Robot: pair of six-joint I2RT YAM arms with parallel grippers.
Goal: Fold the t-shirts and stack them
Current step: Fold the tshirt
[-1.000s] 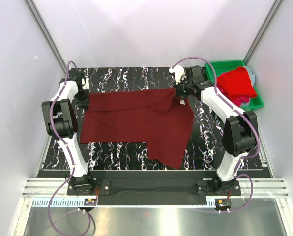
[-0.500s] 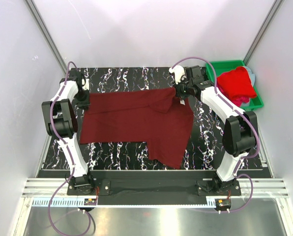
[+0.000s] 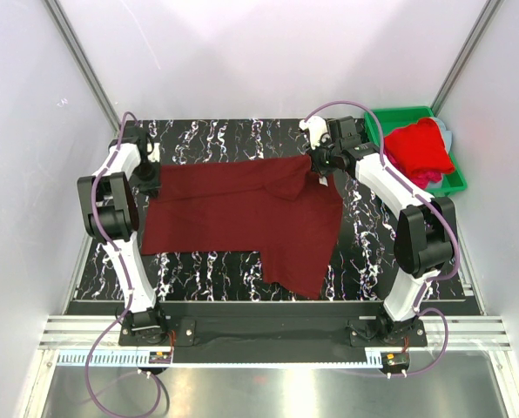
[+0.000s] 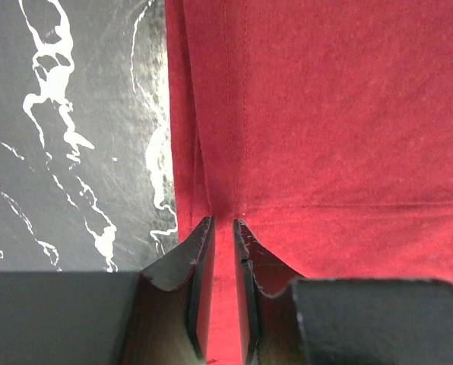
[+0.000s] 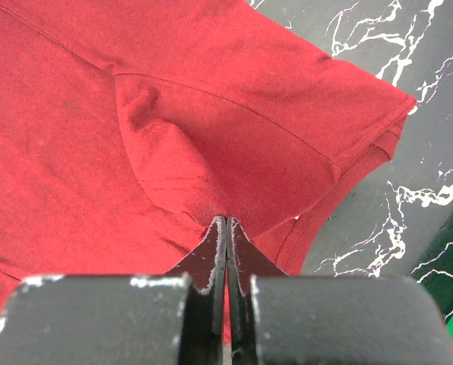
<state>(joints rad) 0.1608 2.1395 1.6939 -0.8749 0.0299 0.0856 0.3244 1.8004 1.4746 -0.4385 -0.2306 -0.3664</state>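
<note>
Left fingers have eased apart over the maroon t-shirt; right fingers pinch it near the green bin.

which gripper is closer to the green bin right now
Right. The right gripper sits at the maroon t-shirt's far right corner, just left of the green bin; the left gripper is across the shirt, at its far left edge.

Maroon t-shirt spread out, red t-shirts heaped
</note>
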